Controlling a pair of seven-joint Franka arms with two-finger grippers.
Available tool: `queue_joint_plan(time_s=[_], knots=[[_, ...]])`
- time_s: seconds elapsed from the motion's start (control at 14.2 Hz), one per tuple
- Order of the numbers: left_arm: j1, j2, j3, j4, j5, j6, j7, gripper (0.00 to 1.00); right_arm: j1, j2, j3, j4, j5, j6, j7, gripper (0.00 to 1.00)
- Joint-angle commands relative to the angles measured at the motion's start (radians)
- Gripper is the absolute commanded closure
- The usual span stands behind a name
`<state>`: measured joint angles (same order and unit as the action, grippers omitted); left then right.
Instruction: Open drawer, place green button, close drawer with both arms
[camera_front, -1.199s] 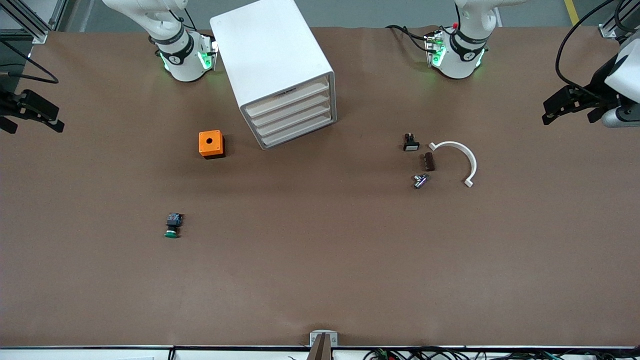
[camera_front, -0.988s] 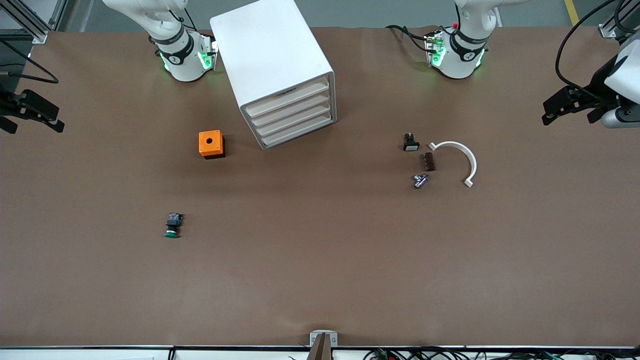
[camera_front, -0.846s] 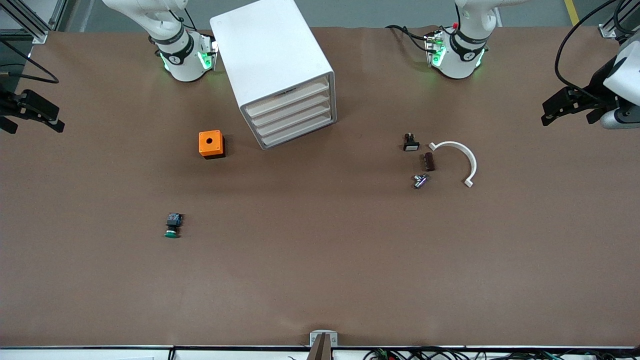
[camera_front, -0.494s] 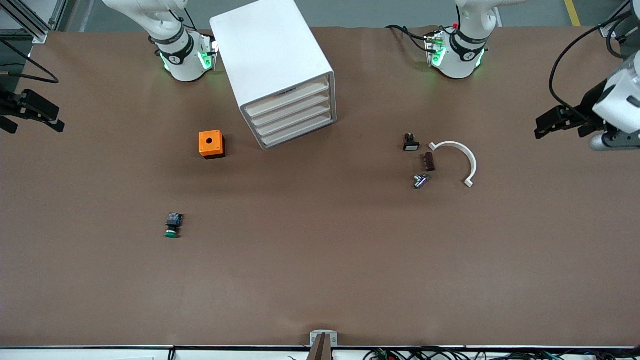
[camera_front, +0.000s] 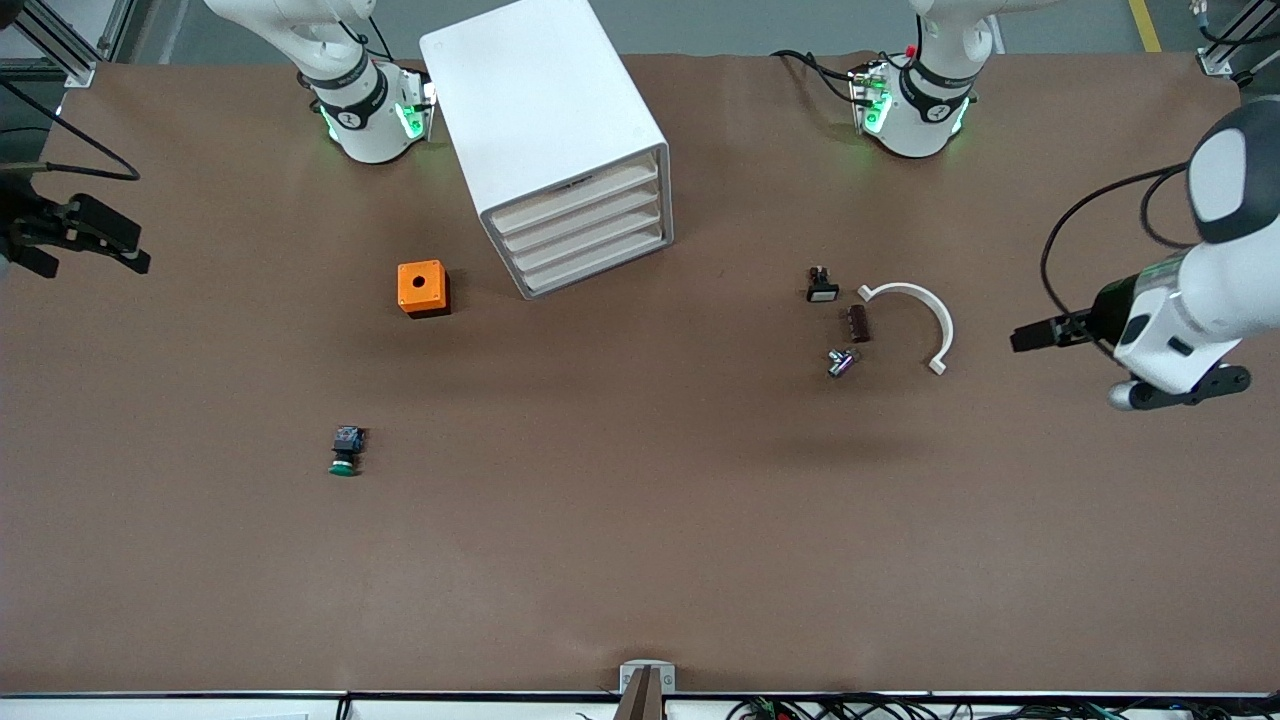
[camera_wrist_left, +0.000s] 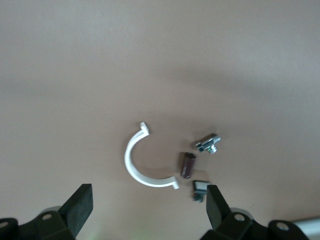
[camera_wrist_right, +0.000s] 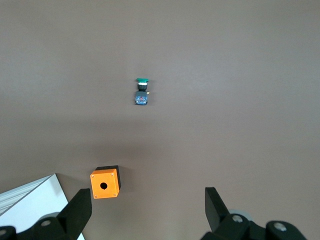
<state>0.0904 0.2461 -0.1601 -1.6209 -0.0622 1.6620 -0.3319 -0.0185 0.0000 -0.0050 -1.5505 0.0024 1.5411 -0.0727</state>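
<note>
The white cabinet (camera_front: 545, 110) stands between the two arm bases, and its drawer fronts (camera_front: 582, 222) are all shut. The button (camera_front: 345, 450), green cap and black-and-blue body, lies on its side toward the right arm's end, nearer the front camera than the orange cube (camera_front: 422, 288). The right wrist view shows the button (camera_wrist_right: 142, 92) well apart from my right gripper (camera_wrist_right: 147, 207), which is open and empty. That right gripper (camera_front: 95, 265) hovers at the table's edge. My left gripper (camera_front: 1022, 338) hangs open and empty over the table beside a white half ring (camera_front: 915, 320).
Beside the white half ring (camera_wrist_left: 137, 165) lie a brown piece (camera_wrist_left: 188, 165), a small metal part (camera_wrist_left: 209, 143) and a black switch with a white face (camera_wrist_left: 199, 189). The orange cube (camera_wrist_right: 104, 183) sits beside the cabinet's corner (camera_wrist_right: 30, 205). Brown paper covers the table.
The left arm has swung in from the table's edge, turning its gripper toward the half ring. The right gripper has shifted slightly inward. Nothing on the table moved.
</note>
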Motion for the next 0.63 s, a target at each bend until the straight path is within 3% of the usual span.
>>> queue_joint_plan(time_s=[0.0, 0.21, 0.56], knots=[[-0.111, 0.102, 0.001, 0.041, -0.001, 0.004, -0.296, 0.00, 0.008, 0.038, 0.002, 0.023, -0.018, -0.015, -0.001, 0.00], [-0.204, 0.221, 0.001, 0.127, -0.007, 0.004, -0.658, 0.00, 0.003, 0.073, 0.002, 0.024, -0.019, -0.004, -0.002, 0.00], [-0.296, 0.363, -0.001, 0.150, -0.116, 0.002, -1.247, 0.00, 0.006, 0.193, 0.000, 0.016, -0.028, -0.001, 0.001, 0.00]])
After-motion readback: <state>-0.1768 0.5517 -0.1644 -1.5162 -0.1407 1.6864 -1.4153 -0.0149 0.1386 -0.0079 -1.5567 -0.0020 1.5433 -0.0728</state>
